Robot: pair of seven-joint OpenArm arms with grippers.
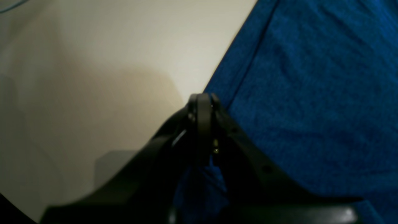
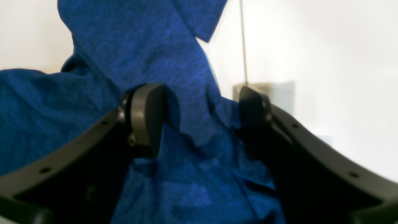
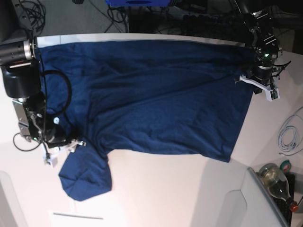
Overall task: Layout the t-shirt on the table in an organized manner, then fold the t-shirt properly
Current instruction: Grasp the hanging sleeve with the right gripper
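Observation:
The dark navy t-shirt (image 3: pixel 156 99) lies spread wide across the white table (image 3: pixel 165 189), wrinkled, with one sleeve (image 3: pixel 85 177) hanging toward the near edge. My left gripper (image 1: pixel 203 102) is shut, and blue cloth of the t-shirt (image 1: pixel 311 93) shows pinched between its fingers; in the base view it sits at the shirt's right edge (image 3: pixel 248 78). My right gripper (image 2: pixel 199 115) stands open over the t-shirt (image 2: pixel 140 46), its two fingers (image 2: pixel 146 115) apart with loose cloth lying between them. In the base view it is at the left, by the sleeve (image 3: pixel 71 142).
A grey cable (image 3: pixel 289 135) coils at the right edge. A bottle (image 3: pixel 277 179) lies beyond the grey corner panel (image 3: pixel 255 203) at the bottom right. A black cable (image 3: pixel 59 97) loops over the shirt on the left. A thin seam line (image 2: pixel 244 46) crosses the table (image 2: pixel 326 46).

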